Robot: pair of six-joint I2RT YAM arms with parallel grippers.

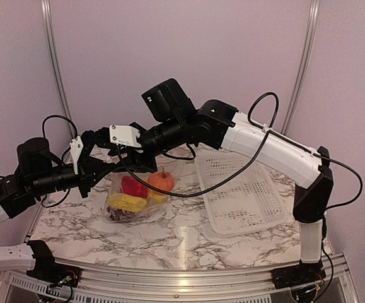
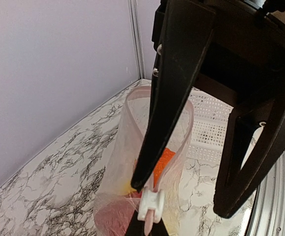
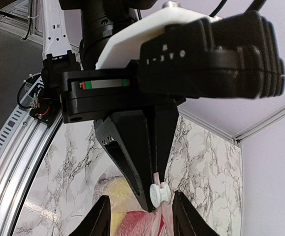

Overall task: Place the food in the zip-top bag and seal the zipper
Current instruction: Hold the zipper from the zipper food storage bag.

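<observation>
Two robot arms meet over a clear zip-top bag [image 1: 120,189] at centre-left of the overhead view. The bag sits on a marble-patterned table [image 1: 169,243] with toy food already inside. A red pepper [image 1: 133,186] lies near the middle of the bag, and an orange round fruit [image 1: 161,181] sits at its right side. Yellow pieces [image 1: 127,203] lie below the pepper, and dark grapes [image 1: 116,214] are in the lower-left corner.

The left gripper [image 3: 151,199], seen head-on at the centre of the right wrist view, has its fingers clamped together on the bag's upper edge. A small white piece [image 3: 159,193] sits on that edge, just beside the fingertips.

The right gripper [image 2: 186,195] fills the top and right of the left wrist view. Its two black fingers are spread wide and grasp nothing. One finger [image 2: 172,98] slants down across the front of the bag's mouth, while the other hangs outside it to the right.

The zipper [image 2: 127,105] along the mouth stands apart in an open loop and is not pressed shut, and orange shows through the plastic below it.

A white lattice basket [image 1: 240,189] lies to the right of the bag, apart from it.
</observation>
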